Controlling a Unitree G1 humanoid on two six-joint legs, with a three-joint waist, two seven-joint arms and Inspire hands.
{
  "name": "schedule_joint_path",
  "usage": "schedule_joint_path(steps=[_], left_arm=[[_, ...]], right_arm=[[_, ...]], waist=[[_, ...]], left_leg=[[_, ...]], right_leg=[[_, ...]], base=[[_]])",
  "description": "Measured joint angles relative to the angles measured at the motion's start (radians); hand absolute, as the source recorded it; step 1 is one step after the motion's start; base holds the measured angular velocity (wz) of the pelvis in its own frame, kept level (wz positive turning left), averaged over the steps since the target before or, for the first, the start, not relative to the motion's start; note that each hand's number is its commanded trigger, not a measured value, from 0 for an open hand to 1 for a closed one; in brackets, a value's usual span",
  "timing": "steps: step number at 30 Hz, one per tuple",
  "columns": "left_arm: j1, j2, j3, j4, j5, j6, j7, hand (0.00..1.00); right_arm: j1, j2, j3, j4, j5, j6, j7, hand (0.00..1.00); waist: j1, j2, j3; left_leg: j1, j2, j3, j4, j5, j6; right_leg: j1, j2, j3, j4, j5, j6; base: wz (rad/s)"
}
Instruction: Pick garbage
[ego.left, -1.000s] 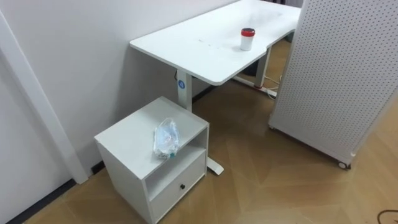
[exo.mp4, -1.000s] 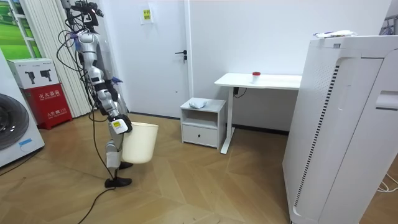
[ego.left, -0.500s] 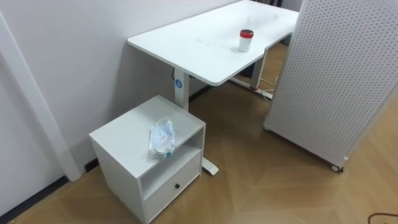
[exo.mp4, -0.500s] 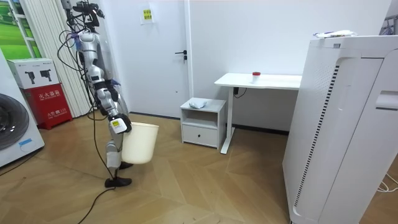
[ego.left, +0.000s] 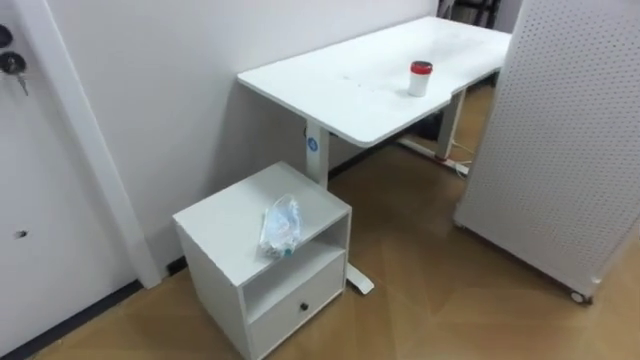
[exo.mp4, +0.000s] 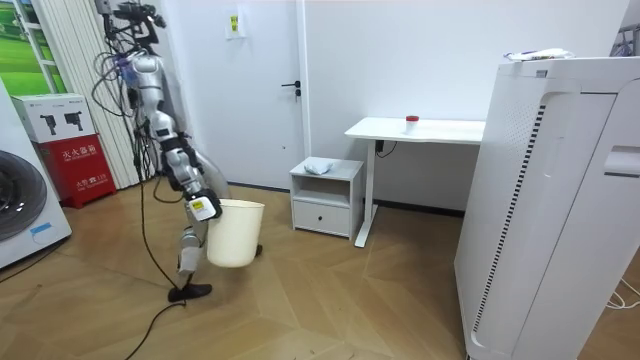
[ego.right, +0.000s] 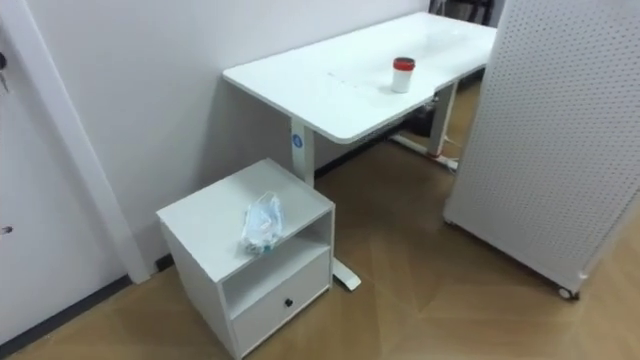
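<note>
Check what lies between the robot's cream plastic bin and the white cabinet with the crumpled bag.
Only bare wooden floor between cream plastic bin and white cabinet, seen in the room view.

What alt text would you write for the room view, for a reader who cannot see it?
A humanoid robot holds a cream bin on a wooden floor, short of a white cabinet with crumpled plastic on top, beside a desk.

Crumpled clear plastic bag (ego.left: 281, 226), lying limp on the white cabinet (ego.left: 225, 215) top by its front edge, at 7 o'clock from a red-lidded white cup (ego.left: 421, 78), upright on the desk (ego.left: 340, 85)
</note>
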Motion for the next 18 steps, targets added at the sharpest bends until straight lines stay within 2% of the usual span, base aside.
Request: schedule_joint_path(steps=[1,2,3,4,5,6,8,9,11,12,13,14,15,16,17,18], left_arm=[[-0.004,-0.002,-0.003,-0.002,-0.001,-0.009,0.0,0.0],[-0.005,-0.002,-0.003,-0.002,-0.001,-0.026,0.0,0.0],[-0.006,-0.002,-0.003,-0.002,-0.001,-0.034,0.0,0.0],[-0.013,0.001,-0.003,-0.001,-0.001,-0.047,0.001,0.0],[-0.032,0.004,-0.003,-0.001,-0.004,-0.06,0.0,0.0],[-0.043,0.005,-0.003,-0.007,-0.005,-0.067,0.0,0.0],[-0.093,0.007,-0.003,-0.013,-0.015,-0.075,0.001,0.0],[-0.103,0.007,-0.003,-0.013,-0.022,-0.079,0.001,0.0],[-0.13,0.01,-0.004,-0.014,-0.025,-0.099,0.008,0.0],[-0.135,0.011,-0.004,-0.014,-0.03,-0.101,0.01,0.0],[-0.145,0.013,-0.005,-0.016,-0.047,-0.102,0.016,0.0],[-0.154,0.015,-0.011,-0.017,-0.065,-0.104,0.03,0.0],[-0.156,0.014,-0.012,-0.021,-0.065,-0.104,0.034,0.0],[-0.157,0.016,-0.018,-0.027,-0.065,-0.107,0.044,0.0],[-0.158,0.019,-0.028,-0.033,-0.062,-0.111,0.056,0.0],[-0.158,0.019,-0.03,-0.034,-0.06,-0.115,0.061,0.0]], right_arm=[[0.015,0.0,0.001,-0.01,0.001,-0.001,-0.001,1.0],[0.017,0.0,0.005,-0.009,0.0,-0.003,-0.001,1.0],[0.017,-0.001,0.009,-0.009,-0.002,-0.003,-0.002,1.0],[0.016,-0.001,0.011,-0.009,-0.007,-0.009,-0.004,1.0],[0.021,-0.001,0.011,-0.016,-0.008,-0.013,-0.005,1.0],[0.02,-0.002,0.011,-0.019,-0.012,-0.014,-0.007,1.0],[0.011,-0.002,0.017,-0.028,-0.023,-0.014,-0.017,1.0],[0.011,-0.001,0.019,-0.034,-0.023,-0.013,-0.022,1.0],[0.003,-0.001,0.019,-0.058,-0.026,-0.009,-0.037,1.0],[0.001,-0.001,0.019,-0.069,-0.026,-0.009,-0.04,1.0],[0.0,-0.002,0.02,-0.09,-0.027,-0.011,-0.043,1.0],[0.0,-0.002,0.025,-0.091,-0.029,-0.015,-0.042,1.0],[-0.004,-0.002,0.028,-0.091,-0.028,-0.016,-0.042,1.0],[-0.009,0.0,0.035,-0.09,-0.028,-0.018,-0.041,1.0],[-0.015,0.003,0.037,-0.095,-0.028,-0.022,-0.041,1.0],[-0.021,0.003,0.037,-0.097,-0.027,-0.024,-0.041,1.0]], waist=[[-0.003,-0.007,-0.0039],[0.0,-0.019,-0.0057],[0.002,-0.021,-0.0064],[0.0,-0.034,-0.0057],[-0.01,-0.036,-0.0069],[-0.009,-0.037,-0.0035],[-0.008,-0.037,-0.0006],[-0.006,-0.035,-0.0011],[0.001,-0.042,-0.0029],[-0.001,-0.045,-0.0033],[-0.001,-0.049,-0.0039],[0.002,-0.05,-0.0045],[0.002,-0.048,-0.0041],[0.006,-0.044,-0.0039],[0.006,-0.027,-0.0055],[0.006,-0.027,-0.0054]], left_leg=[[0.011,-0.005,0.019,0.003,0.04,0.032],[0.015,-0.014,0.044,0.028,0.036,0.046],[0.014,-0.017,0.054,0.048,0.032,0.058],[0.01,-0.026,0.07,0.099,-0.001,0.075],[0.001,-0.031,0.079,0.145,-0.04,0.08],[-0.004,-0.028,0.09,0.171,-0.063,0.084],[-0.027,-0.027,0.102,0.249,-0.135,0.092],[-0.027,-0.027,0.103,0.263,-0.151,0.094],[-0.008,-0.04,0.121,0.275,-0.201,0.107],[-0.001,-0.047,0.121,0.274,-0.208,0.111],[0.009,-0.059,0.123,0.272,-0.222,0.12],[0.026,-0.068,0.122,0.266,-0.234,0.128],[0.037,-0.067,0.121,0.263,-0.241,0.13],[0.065,-0.066,0.115,0.246,-0.25,0.134],[0.091,-0.064,0.107,0.218,-0.253,0.136],[0.102,-0.061,0.107,0.203,-0.253,0.136]], right_leg=[[0.01,-0.011,0.012,-0.008,-0.01,0.017],[0.018,-0.031,0.031,-0.009,-0.021,0.031],[0.024,-0.038,0.039,-0.011,-0.025,0.036],[0.046,-0.053,0.033,-0.03,-0.031,0.046],[0.063,-0.064,0.032,-0.039,-0.032,0.049],[0.066,-0.07,0.034,-0.037,-0.035,0.055],[0.062,-0.088,0.032,0.004,-0.044,0.071],[0.06,-0.091,0.03,0.022,-0.046,0.075],[0.001,-0.127,-0.003,0.196,-0.053,0.102],[-0.019,-0.139,-0.016,0.251,-0.047,0.113],[-0.075,-0.161,-0.026,0.368,-0.017,0.133],[-0.115,-0.179,-0.028,0.469,0.034,0.136],[-0.132,-0.187,-0.033,0.507,0.069,0.133],[-0.16,-0.193,-0.053,0.571,0.148,0.13],[-0.196,-0.202,-0.063,0.627,0.178,0.123],[-0.222,-0.208,-0.07,0.651,0.172,0.119]], base=[[-0.36],[-0.44],[-0.51],[-0.29],[-0.21],[-0.12],[-0.11],[-0.07],[-0.11],[0.0],[0.1],[0.09],[0.0],[-0.06],[-0.09],[-0.11]])
